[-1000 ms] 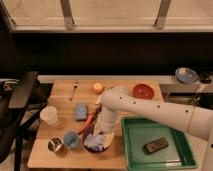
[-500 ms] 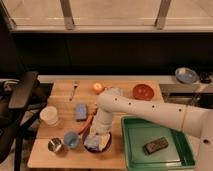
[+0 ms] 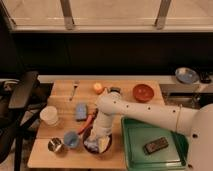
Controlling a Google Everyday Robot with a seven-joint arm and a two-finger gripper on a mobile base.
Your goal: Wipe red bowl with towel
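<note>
So this one is at the pick-up step, no wiping yet. The gripper (image 3: 98,139) is down inside the purple bowl (image 3: 110,145) at the front of the table (image 3: 62,100), right on top of the towel (image 3: 91,146), which shows as a pale bluish wad poking out just beside and below it. The gripper is about half open and closing, but honestly I cannot tell whether it has hold of the cloth; the wrist blocks that bit.

The red bowl (image 3: 143,92) is well apart from the gripper, off toward the far right corner of the table as the camera sees it, with nothing in it or on it that I can make out. The green tray (image 3: 131,150) sits just beside the gripper on that same side, and the blue sponge (image 3: 81,111) is a little beyond it on the other side.

Next move, I'd guess: get a firm pinch on the towel, lift it clear of the purple bowl's rim, then swing across to the red bowl.

Compared with a second ago, the arm has sunk slightly lower into the purple bowl. Everything else on the table looks unmoved.
</note>
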